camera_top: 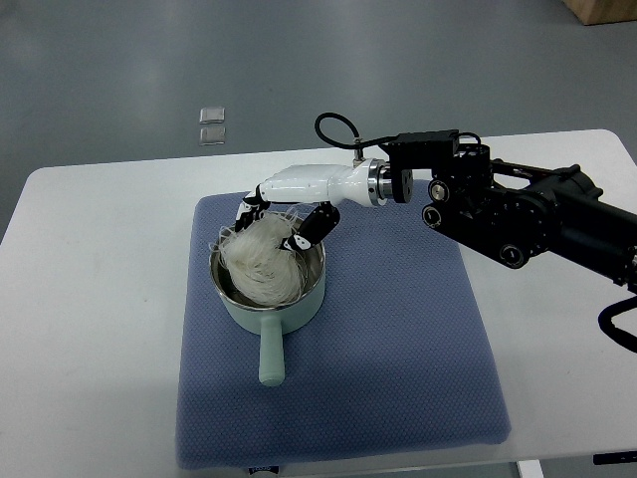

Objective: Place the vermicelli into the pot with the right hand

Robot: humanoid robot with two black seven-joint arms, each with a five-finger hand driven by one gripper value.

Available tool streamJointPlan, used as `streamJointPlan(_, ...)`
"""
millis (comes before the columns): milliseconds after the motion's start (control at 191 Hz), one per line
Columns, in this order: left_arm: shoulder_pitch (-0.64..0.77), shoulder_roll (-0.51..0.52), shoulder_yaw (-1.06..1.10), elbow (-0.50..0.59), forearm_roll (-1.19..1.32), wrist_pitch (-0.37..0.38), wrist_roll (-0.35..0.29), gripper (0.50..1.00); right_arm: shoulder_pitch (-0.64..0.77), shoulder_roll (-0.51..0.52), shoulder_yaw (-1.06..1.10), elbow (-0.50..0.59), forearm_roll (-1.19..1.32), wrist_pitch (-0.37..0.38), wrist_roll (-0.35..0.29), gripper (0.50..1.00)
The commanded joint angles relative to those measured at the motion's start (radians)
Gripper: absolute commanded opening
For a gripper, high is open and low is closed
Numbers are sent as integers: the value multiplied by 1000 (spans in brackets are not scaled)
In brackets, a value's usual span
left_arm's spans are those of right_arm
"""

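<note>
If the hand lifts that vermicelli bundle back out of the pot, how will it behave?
The vermicelli probably weighs little; it is a loose airy nest. Stray strands stick out past the pot rim, so bits may snag or snap. The right hand may shed strands.

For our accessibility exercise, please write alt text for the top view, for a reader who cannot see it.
The robot's right hand reaches from the right over a pale green pot, its fingers around a bundle of white vermicelli that sits in the pot. The pot stands on a blue mat on a white table, handle toward the camera.
</note>
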Motion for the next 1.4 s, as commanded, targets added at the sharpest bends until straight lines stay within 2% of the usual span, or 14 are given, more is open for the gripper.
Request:
streamJointPlan(0,-1,0,0,0,0,0,0,1000,-7,15,0,2,1,2,1,889)
streamJointPlan(392,0,0,0,0,0,0,0,1000,30,-18,37,11,12,3,7,903)
streamJointPlan(726,0,0,2,0,0,0,0,1000,20,-114,216,11,242,3,7,911)
streamJointPlan(873,0,0,0,0,0,0,0,1000,-46,-142,364,-1,434,-6,1,913)
streamJointPlan(962,0,0,0,0,0,0,0,1000,-113,-148,442,-7,553,-49,1,913)
streamJointPlan(1213,0,0,0,0,0,0,0,1000,-251,-148,474,-79,857,-136,-1,911)
streamJointPlan(1301,0,0,0,0,0,0,0,1000,-268,-139,459,-122,945,-150,-27,911)
streamJointPlan(1395,0,0,0,0,0,0,0,1000,-283,-137,454,-176,1017,-161,-101,911)
